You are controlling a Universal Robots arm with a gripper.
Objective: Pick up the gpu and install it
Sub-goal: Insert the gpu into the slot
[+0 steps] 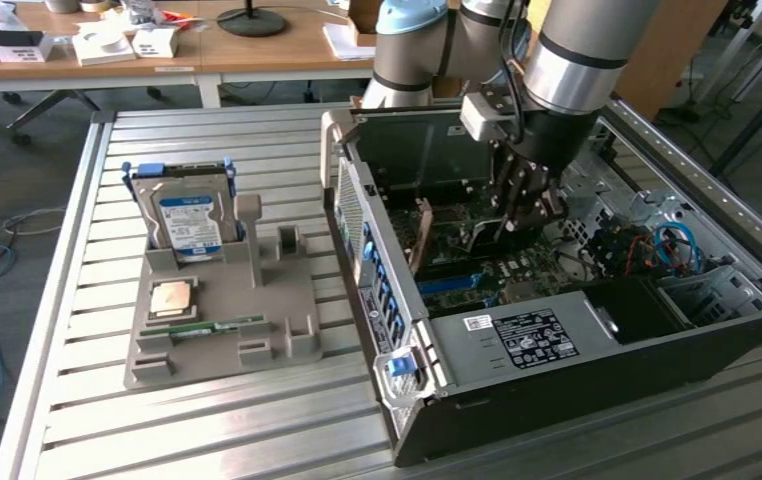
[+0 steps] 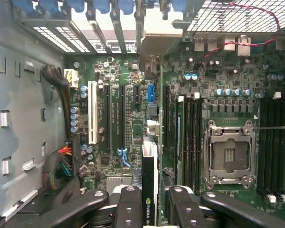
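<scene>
Motherboard [image 2: 133,128] below: gpu [image 2: 149,164] edge-on, clamped inside gripper [image 2: 155,192].

gpu [image 2: 149,186] held upright (edge-on)

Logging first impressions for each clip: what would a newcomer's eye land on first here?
First, the arm dipping into the open computer case at the exterior view's right, its gripper shut on the gpu, held edge-on over the motherboard. Next, the blue-and-silver hard drive standing upright in the grey holder on the slatted table at the exterior view's left.
</scene>
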